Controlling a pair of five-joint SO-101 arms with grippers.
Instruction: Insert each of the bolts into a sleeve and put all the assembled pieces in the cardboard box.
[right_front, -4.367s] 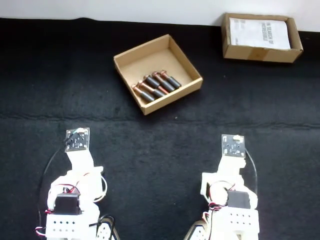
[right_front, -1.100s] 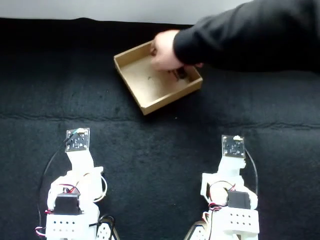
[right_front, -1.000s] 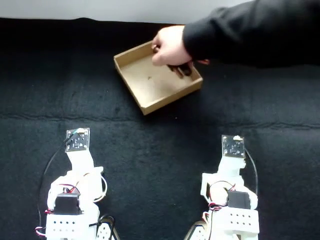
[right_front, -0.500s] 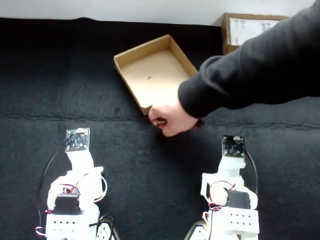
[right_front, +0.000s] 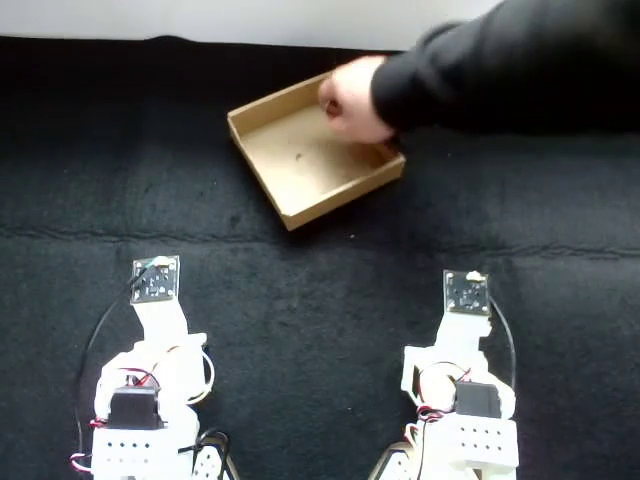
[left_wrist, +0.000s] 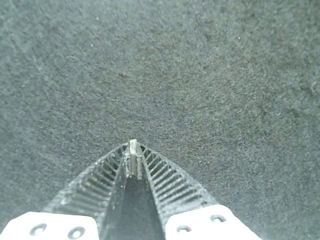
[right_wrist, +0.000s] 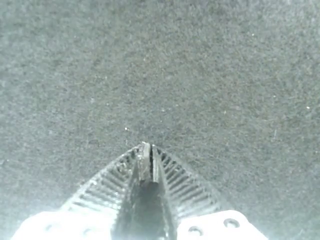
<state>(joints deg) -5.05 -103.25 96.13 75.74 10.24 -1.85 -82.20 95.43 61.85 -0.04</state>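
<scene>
My left gripper (left_wrist: 132, 150) is pinched fully together with nothing between its tips, hanging over the bare black cloth (left_wrist: 200, 75). My right gripper (right_wrist: 145, 152) is the same: tips meeting, empty, touching nothing. In the high view one arm (right_front: 150, 350) and the other arm (right_front: 462, 370) sit folded at the near edge of the table.

A person's dark-clad forearm (right_front: 500, 70) crosses the far side of the table and ends over the cardboard box (right_front: 300, 165). The box lies at the far middle, turned at an angle, well apart from both arms. The person's hand (right_front: 352, 100) is inside the box at its far corner. The part of the box floor I can see is bare, and I cannot tell whether any bolts or sleeves lie under the palm.

If I drive either arm toward the box now, it could strike that hand or knock the box askew. I also judge that I have nothing located to grasp, so closed fingertips would only drag on the cloth.
</scene>
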